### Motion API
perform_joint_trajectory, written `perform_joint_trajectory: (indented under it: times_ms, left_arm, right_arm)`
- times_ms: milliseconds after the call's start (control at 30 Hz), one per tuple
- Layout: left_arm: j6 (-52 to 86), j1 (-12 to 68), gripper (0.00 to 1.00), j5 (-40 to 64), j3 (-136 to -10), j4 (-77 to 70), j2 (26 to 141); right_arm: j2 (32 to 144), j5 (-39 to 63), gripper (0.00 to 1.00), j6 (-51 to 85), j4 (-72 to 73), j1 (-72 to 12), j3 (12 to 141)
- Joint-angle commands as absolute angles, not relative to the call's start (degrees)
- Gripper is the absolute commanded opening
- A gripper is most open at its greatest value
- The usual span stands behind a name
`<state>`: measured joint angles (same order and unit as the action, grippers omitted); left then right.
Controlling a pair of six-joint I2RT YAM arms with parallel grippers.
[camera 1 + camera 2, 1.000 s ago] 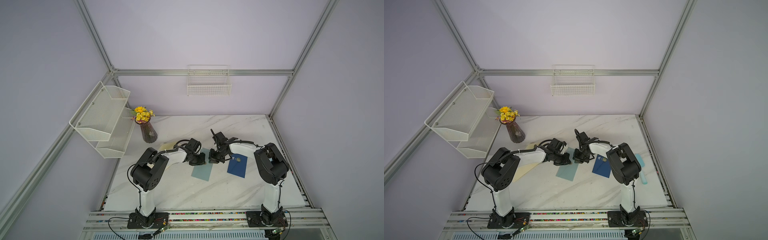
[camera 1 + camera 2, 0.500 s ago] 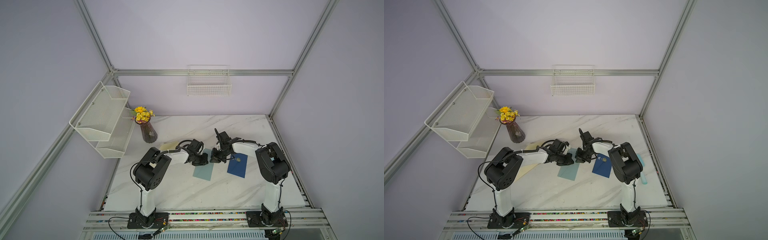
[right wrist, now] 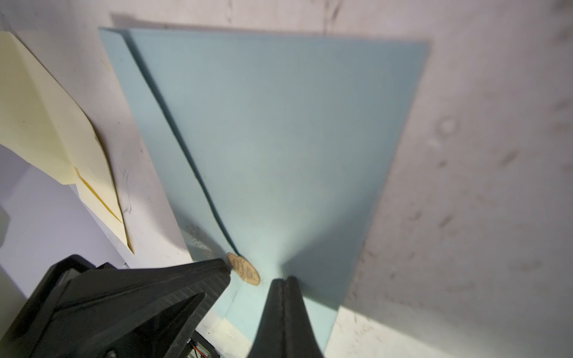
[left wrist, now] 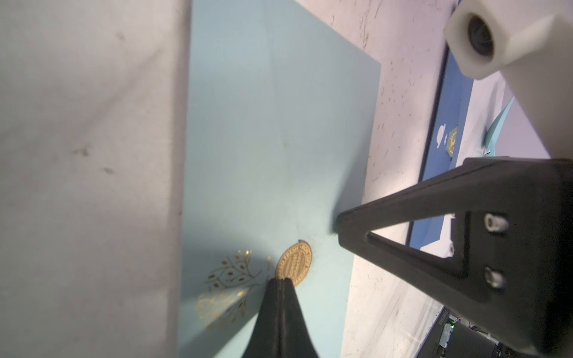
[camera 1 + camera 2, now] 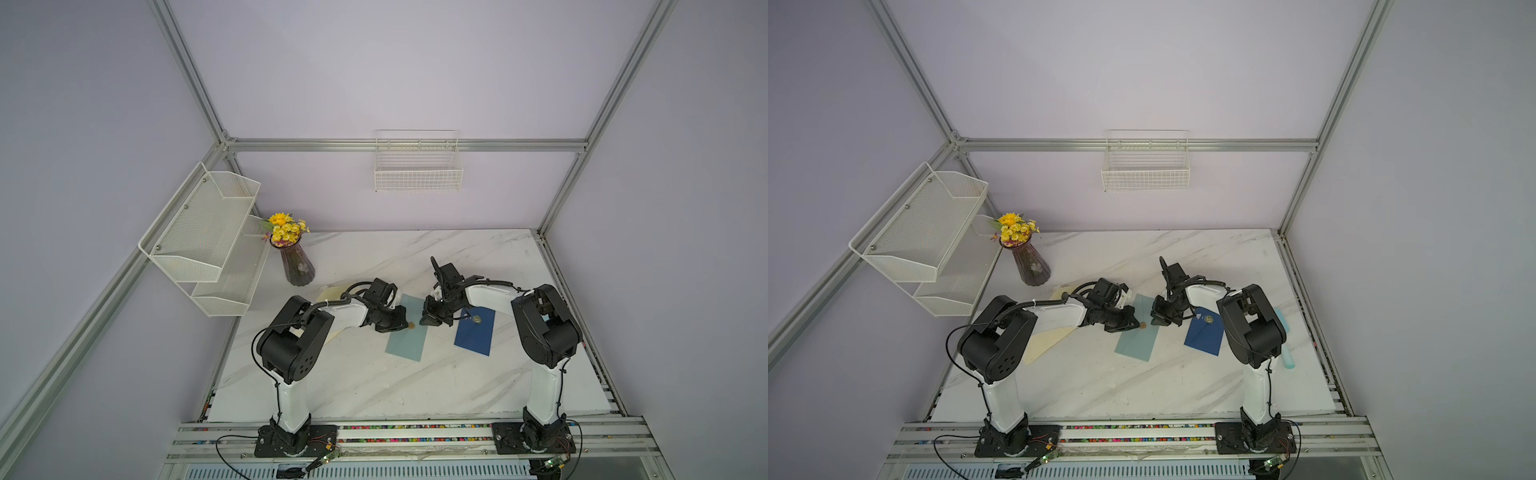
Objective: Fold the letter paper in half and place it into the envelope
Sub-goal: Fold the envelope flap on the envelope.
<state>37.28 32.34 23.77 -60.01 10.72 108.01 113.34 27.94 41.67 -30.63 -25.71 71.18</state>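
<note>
**Envelope flap getting poked at, letter paper parked off to the side**

Both claws are clenched right down, and nothing is pinched between the fingers of either. The left gripper (image 4: 280, 283) is set tip-first against the edge of the gold seal (image 4: 294, 263) on the light blue envelope (image 5: 407, 338). The right gripper (image 3: 283, 282) is planted on the envelope just beside that seal. It's reckoned the flap is being worked on while the envelope gets pinned down.

The letter paper (image 5: 1045, 338), a cream sheet, is lying flat on the table (image 5: 374, 386), partly under the left arm and apart from the envelope. Creases and overlapping layers can be made out on it in the right wrist view, but whether a proper half fold is there can't be told.

Handling-wise, the paper is expected to be light, thin and floppy. It's flat on smooth marble, so it will probably be pushed around before it gets lifted. A free corner or a raised layer should be gone for.

The envelope looks stiffer but light enough to skate, so it has to be held down. Its flap edge, seen slightly lifted near the seal, is the obvious place to grab. The dark blue envelope (image 5: 476, 332) nearby shouldn't be mixed up with it.
</note>
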Motion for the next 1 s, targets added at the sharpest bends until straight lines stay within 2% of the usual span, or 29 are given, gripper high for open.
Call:
perform_joint_trajectory:
  times_ms: [0, 200, 367, 700, 967]
  left_arm:
    - [35.93, 34.87, 0.00, 19.23, -59.47, 17.84, 111.59]
    - [37.23, 38.97, 0.00, 19.60, -61.58, 17.48, 114.54]
    - [37.89, 38.82, 0.00, 19.69, -60.78, 16.26, 114.89]
    - [39.51, 31.07, 0.00, 21.30, -57.67, 12.75, 113.01]
    - [38.98, 28.48, 0.00, 22.48, -56.89, 12.54, 112.05]
  right_arm:
    - [116.73, 19.98, 0.00, 41.40, -35.59, -24.79, 68.55]
    - [117.00, 20.35, 0.00, 41.40, -35.51, -24.70, 68.81]
    - [117.12, 20.65, 0.00, 41.66, -35.52, -24.44, 68.85]
    - [117.15, 20.39, 0.00, 41.73, -35.62, -23.89, 68.78]
    - [118.24, 19.30, 0.00, 42.10, -36.46, -23.09, 70.42]
